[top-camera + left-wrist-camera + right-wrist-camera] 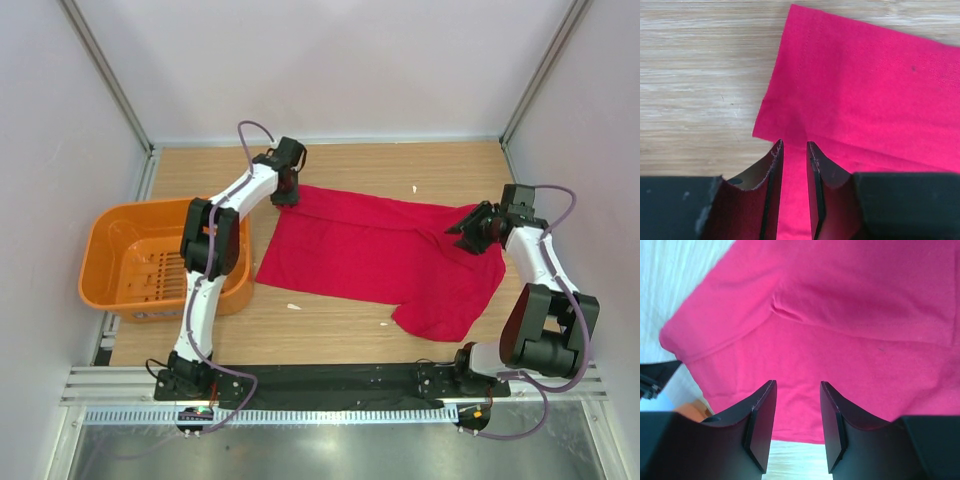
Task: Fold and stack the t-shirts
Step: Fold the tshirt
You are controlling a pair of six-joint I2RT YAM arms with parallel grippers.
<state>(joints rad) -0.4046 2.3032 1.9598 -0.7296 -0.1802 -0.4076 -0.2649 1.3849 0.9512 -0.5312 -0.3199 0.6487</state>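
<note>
The red t-shirt [380, 255] lies spread on the wooden table, mostly flat, with one lobe hanging toward the near right. My left gripper [287, 190] sits at the shirt's far left corner. In the left wrist view its fingertips [795, 144] stand a narrow gap apart, and the t-shirt [865, 85] runs flat through that gap. My right gripper [470, 228] hovers over the shirt's right end. In the right wrist view it [797, 384] is part open above the t-shirt [840, 315] near the hem, with nothing between its fingers.
An orange slotted basket [105, 235] stands at the left, against the left arm's forearm. Small white scraps [294, 306] lie on the wood near the shirt. Walls close the table in at the back and both sides.
</note>
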